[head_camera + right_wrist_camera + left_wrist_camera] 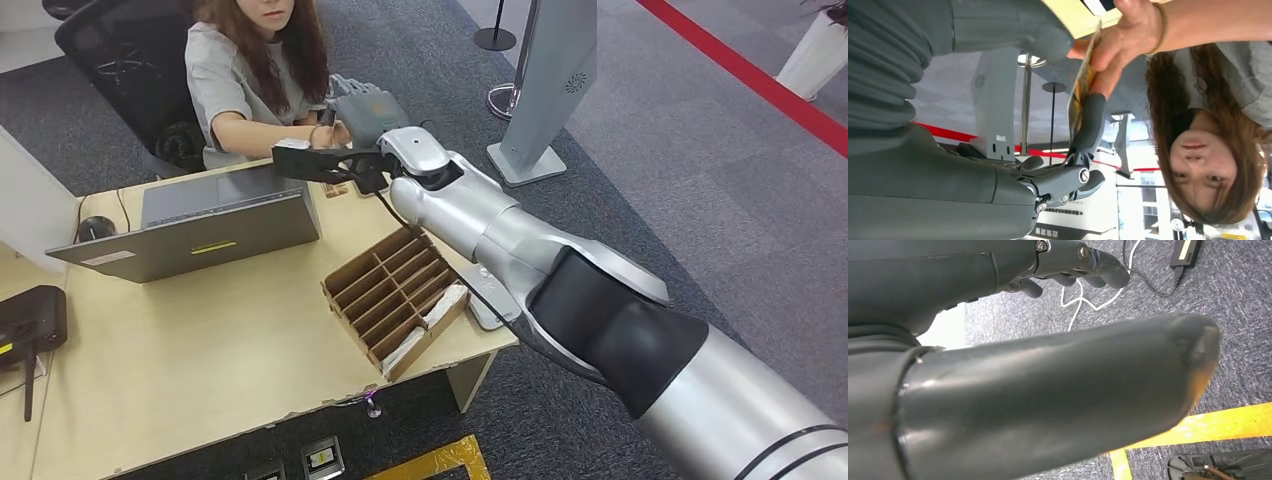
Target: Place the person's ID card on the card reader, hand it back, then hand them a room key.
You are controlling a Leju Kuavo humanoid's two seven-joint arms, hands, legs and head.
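My right hand (365, 110) is stretched over the far edge of the desk, up against the hand of the seated person (250, 70). In the right wrist view a thin yellowish card (1080, 95) stands edge-on between my thumb (1048, 35) and a dark finger (1093, 120). The person's fingers (1120, 40) grip the same card at its other end. I cannot read what kind of card it is. A flat grey device (487, 308), possibly the card reader, lies at the desk's right edge, partly under my arm. My left hand (1038, 385) hangs over the carpet with nothing in it.
A grey laptop (200, 220) stands open on the wooden desk (200, 350), with a mouse (95, 228) to its left. A cardboard divider box (395, 295) holding white cards sits under my right forearm. A black device (30, 320) is at the left edge. A white kiosk (550, 80) stands behind.
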